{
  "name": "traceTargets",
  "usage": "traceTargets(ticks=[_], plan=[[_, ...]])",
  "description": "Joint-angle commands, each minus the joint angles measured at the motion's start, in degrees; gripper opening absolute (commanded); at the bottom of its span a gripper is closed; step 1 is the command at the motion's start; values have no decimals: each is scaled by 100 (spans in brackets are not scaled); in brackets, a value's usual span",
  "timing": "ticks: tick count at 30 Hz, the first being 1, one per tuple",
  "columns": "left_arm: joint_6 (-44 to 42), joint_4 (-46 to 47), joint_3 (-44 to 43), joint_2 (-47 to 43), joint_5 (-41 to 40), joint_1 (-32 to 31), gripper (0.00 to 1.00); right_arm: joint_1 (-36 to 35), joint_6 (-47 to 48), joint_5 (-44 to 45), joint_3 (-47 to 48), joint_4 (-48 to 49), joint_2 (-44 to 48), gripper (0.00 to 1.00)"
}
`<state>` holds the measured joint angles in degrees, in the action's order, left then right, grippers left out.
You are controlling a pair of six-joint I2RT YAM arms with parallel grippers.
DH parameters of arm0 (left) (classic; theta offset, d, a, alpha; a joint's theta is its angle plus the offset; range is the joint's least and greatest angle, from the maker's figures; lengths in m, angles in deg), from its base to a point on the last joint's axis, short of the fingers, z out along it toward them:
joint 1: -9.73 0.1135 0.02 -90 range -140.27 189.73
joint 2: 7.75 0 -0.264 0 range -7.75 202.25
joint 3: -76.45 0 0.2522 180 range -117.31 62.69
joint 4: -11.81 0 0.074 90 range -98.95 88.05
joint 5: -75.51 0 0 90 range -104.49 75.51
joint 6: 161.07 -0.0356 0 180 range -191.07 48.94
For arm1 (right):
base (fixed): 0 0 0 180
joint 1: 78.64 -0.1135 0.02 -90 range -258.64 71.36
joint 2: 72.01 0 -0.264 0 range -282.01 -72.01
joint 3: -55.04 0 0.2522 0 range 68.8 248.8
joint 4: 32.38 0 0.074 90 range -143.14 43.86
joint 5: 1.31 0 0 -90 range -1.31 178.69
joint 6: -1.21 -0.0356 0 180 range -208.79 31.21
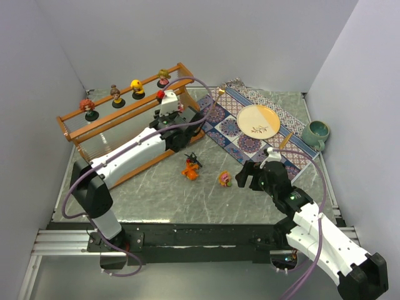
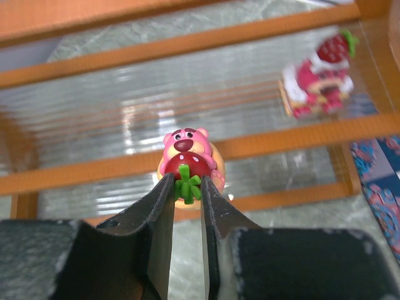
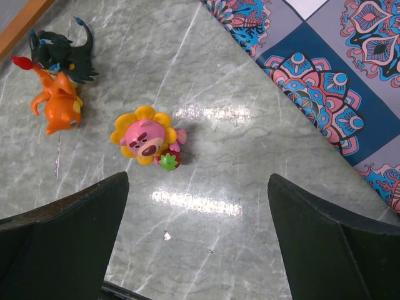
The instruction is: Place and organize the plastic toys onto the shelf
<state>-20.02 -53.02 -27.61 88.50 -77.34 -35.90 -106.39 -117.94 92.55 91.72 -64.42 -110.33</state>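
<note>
Left tool [image 2: 187, 182] clenched on pink bear [image 2: 185, 144], held just in front of shelf [image 2: 187, 42] rails. Right tool [image 3: 197, 187] released, jaws wide, above flower bear [image 3: 145, 135] lying on surface [image 3: 250, 156].

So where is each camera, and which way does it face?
Top external: high behind, looking down on the shelf, left arm and right arm.
Left wrist: on the left gripper, facing the shelf; its fingers pinch a pink bear toy.
Right wrist: on the right gripper, looking down at a sunflower bear toy; its open fingers show.
Top and right wrist share the sunflower bear toy.
</note>
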Motion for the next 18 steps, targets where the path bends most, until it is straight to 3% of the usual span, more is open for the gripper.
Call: traceTargets(ticks=[1, 18], plan=[[-1042, 1361, 302, -484, -324, 194, 1, 15, -39, 185, 46, 9, 62, 99], [-1791, 2690, 1032, -519, -35, 792, 1, 15, -65, 273, 90, -44, -17, 99]])
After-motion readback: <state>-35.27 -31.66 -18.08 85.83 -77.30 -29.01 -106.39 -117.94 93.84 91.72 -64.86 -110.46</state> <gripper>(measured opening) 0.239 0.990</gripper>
